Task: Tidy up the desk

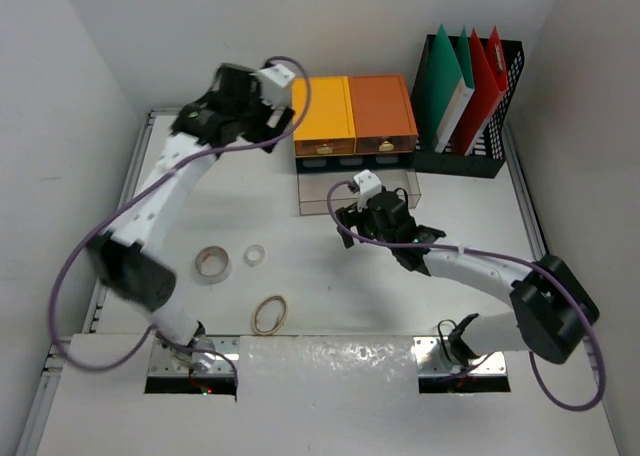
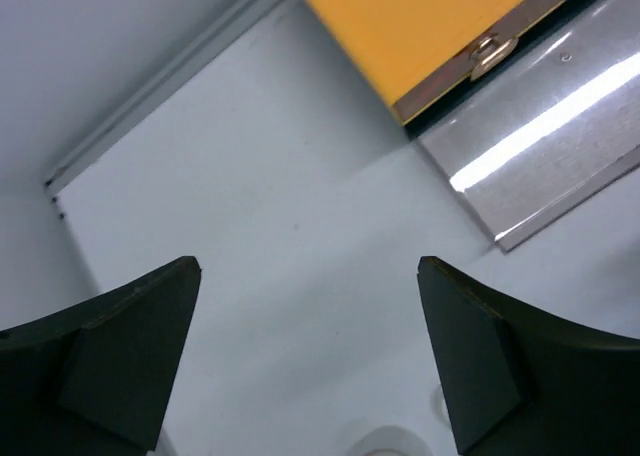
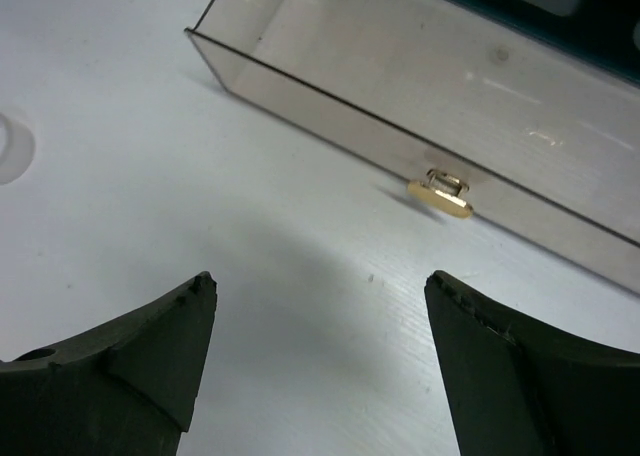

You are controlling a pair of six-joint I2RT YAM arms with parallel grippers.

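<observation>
The desk [image 1: 330, 286] spanned the top view, with a tape roll [image 1: 212, 265], a clear ring [image 1: 255, 254] and a brown band [image 1: 269, 314] near the arms, and a clear drawer [image 1: 360, 191] standing open below the yellow cabinet [image 1: 323, 111] at the far side. All the views showed the jaws. The left gripper [image 2: 310, 276] gaped wide and empty beside that cabinet, and the right gripper [image 3: 320, 286] likewise before the drawer's gold handle [image 3: 440, 194].
</observation>
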